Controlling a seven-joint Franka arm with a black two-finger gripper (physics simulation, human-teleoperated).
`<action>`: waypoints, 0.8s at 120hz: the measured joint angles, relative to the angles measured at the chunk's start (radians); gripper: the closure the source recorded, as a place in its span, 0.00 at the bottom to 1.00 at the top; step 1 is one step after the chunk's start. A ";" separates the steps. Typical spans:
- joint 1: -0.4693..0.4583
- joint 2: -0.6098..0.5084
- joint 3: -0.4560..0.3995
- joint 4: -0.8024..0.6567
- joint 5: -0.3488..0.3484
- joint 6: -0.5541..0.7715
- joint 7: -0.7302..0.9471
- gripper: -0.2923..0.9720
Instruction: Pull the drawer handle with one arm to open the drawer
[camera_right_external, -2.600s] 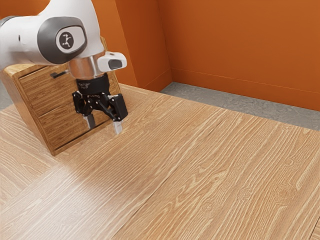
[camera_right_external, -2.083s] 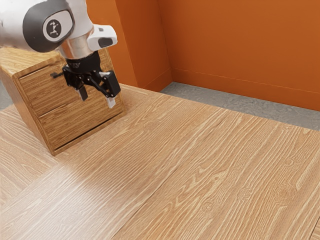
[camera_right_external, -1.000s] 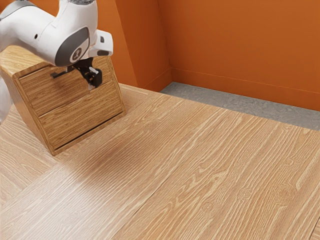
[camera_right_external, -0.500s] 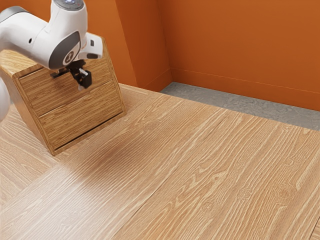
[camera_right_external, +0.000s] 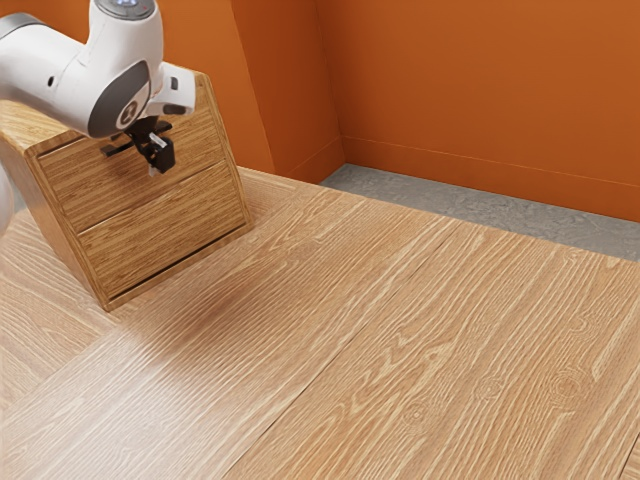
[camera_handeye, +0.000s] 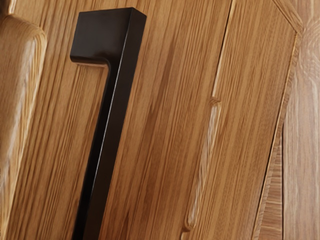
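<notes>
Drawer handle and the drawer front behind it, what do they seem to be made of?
The handle looks like matte black metal, or possibly painted plastic: uniform dark colour, sharp square edges, only a faint sheen. The drawer front looks like light wood with a satin finish: long streaked grain lines run along it.

The drawer front (camera_handeye: 170, 110) is varnished wood with a fine, streaked grain. Its handle (camera_handeye: 107, 125) is black and smooth, matt with a faint sheen along one edge. The bench (camera_right_external: 400, 330) is paler, broad-grained wood, softly glossy. My arm (camera_right_external: 50, 70) has smooth white and grey plastic shells. The wall (camera_right_external: 480, 80) is matt orange.
</notes>
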 joint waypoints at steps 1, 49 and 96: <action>0.001 0.000 0.000 0.000 0.000 0.001 0.000 0.23; 0.003 0.038 -0.009 0.026 -0.002 0.019 0.014 0.23; 0.019 0.040 -0.022 0.026 -0.004 0.023 0.021 0.23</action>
